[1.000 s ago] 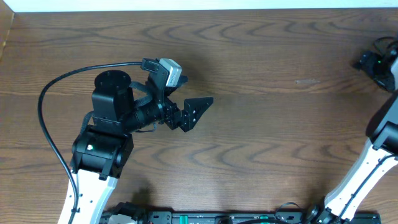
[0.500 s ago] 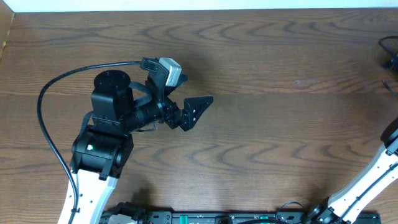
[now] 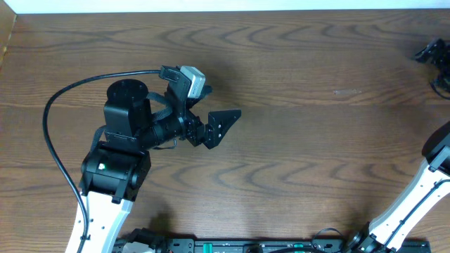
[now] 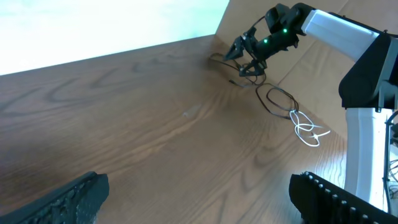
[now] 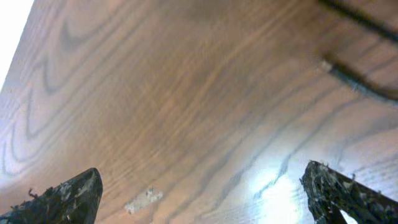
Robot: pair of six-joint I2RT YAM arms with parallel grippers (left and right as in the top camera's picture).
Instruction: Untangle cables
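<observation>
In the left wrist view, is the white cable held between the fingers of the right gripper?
No, the white cable lies loose on the table, clearly apart from the right gripper.

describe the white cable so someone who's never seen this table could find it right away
Go to the far corner of the wooden table in the left wrist view, where the right arm stands. Beside its white upright link, two thin cords lie on the wood. The white cable is the pale one in small loose loops, nearer the camera than the dark loop of the black cable.
</observation>
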